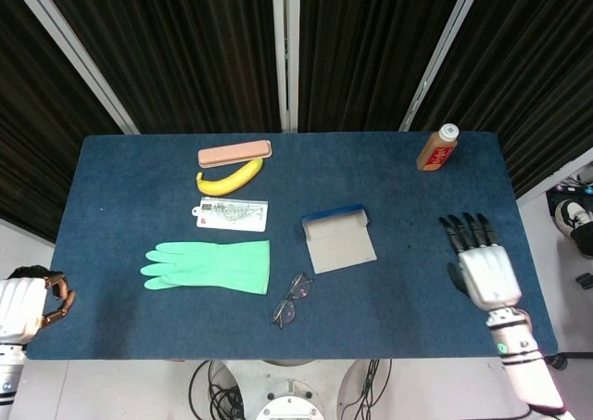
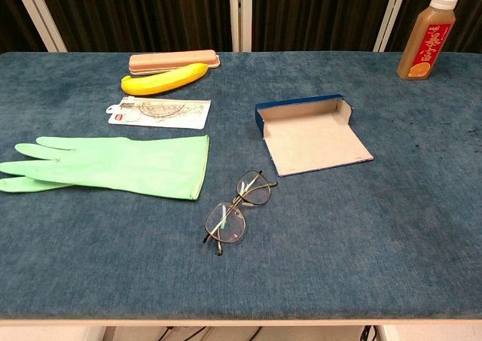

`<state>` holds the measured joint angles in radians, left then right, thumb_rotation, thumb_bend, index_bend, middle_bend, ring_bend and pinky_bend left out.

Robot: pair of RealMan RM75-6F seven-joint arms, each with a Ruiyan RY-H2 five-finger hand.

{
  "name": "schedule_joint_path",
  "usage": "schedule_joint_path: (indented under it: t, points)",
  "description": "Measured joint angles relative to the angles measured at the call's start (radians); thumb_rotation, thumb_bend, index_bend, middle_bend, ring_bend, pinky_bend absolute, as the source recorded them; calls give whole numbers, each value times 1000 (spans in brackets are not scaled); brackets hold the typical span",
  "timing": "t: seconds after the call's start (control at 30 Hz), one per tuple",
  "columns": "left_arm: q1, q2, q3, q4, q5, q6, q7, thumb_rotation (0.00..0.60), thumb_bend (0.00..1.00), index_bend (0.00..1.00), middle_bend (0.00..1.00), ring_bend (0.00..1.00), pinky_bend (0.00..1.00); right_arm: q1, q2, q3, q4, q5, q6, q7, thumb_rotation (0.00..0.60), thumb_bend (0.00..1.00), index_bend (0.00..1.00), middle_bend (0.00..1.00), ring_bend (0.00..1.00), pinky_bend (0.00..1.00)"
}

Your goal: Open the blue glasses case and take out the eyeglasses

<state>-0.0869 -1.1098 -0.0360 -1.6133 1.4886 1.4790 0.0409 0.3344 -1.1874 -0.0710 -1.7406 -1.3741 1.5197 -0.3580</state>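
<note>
Blue glasses case (image 2: 311, 132) open and empty on the surface (image 1: 139, 170); eyeglasses (image 2: 235, 212) out, lying beside it.

The case lies near the middle of the surface, its lid laid flat towards the front edge, pale lining showing with nothing inside. The eyeglasses rest folded on the cloth just off the case's front-left corner, apart from it, between the case and the green rubber glove (image 2: 113, 165). The right hand (image 1: 482, 262) sits over the right edge, fingers (image 1: 466, 231) straight and spread wide, holding nothing. The left hand (image 1: 32, 301) is off the front-left corner; its fingers are curled. Towards the back edge lie a banana (image 1: 229, 178), a pink case (image 1: 234, 152) and a juice bottle (image 1: 437, 147).
</note>
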Motion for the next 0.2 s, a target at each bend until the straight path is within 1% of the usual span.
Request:
schedule_joint_path:
  t: [0.1,0.2]
  points:
    - [1,-2,0,0,0,2,6,600,373,662,662,428,389,-93,22,-27,2,-31,94,53,600,352,0,92,0,0]
    - [1,-3,0,0,0,4,9,600,373,662,662,428,389,-159,33,-44,16,-63,148,104,600,352,0,92,0,0]
